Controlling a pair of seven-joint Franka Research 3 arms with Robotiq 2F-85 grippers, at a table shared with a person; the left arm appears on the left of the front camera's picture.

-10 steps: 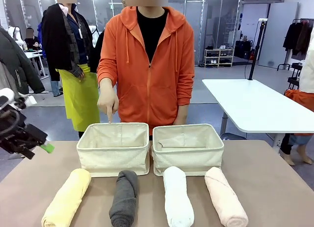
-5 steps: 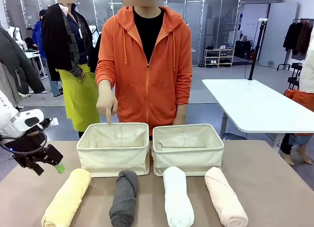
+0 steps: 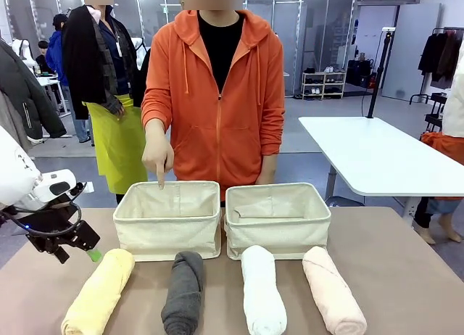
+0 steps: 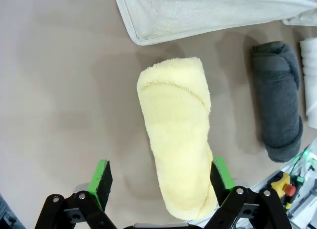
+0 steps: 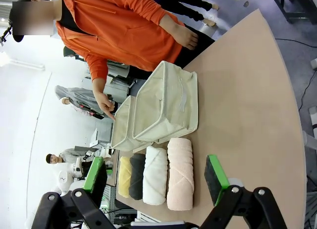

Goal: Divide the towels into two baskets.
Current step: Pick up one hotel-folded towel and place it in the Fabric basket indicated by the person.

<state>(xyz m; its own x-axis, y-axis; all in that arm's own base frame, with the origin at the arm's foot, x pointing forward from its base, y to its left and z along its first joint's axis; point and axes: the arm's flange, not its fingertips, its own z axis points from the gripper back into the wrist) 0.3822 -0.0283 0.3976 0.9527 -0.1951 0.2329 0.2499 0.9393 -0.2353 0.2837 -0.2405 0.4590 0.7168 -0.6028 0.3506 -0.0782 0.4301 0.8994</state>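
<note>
Four rolled towels lie side by side in front of two cream baskets: yellow [image 3: 98,291], dark grey [image 3: 183,291], white [image 3: 262,291] and pink [image 3: 333,291]. The left basket [image 3: 168,222] and right basket [image 3: 278,222] stand side by side. My left gripper [image 3: 85,249] hangs open just left of the yellow towel's far end. From its wrist, the yellow towel [image 4: 178,140] runs between the open green pads [image 4: 101,177], untouched. My right gripper [image 5: 155,178] is open, high and far from the pink towel [image 5: 180,174].
A person in an orange hoodie stands behind the baskets, one hand [image 3: 158,161] pointing a finger down at the left basket's back rim. The brown table [image 3: 406,270] has free room at the right and far left. A white table [image 3: 377,157] stands behind.
My left arm has swung right and down, from the table's left edge to beside the yellow towel's far end. The person's hand and the towels have stayed put.
</note>
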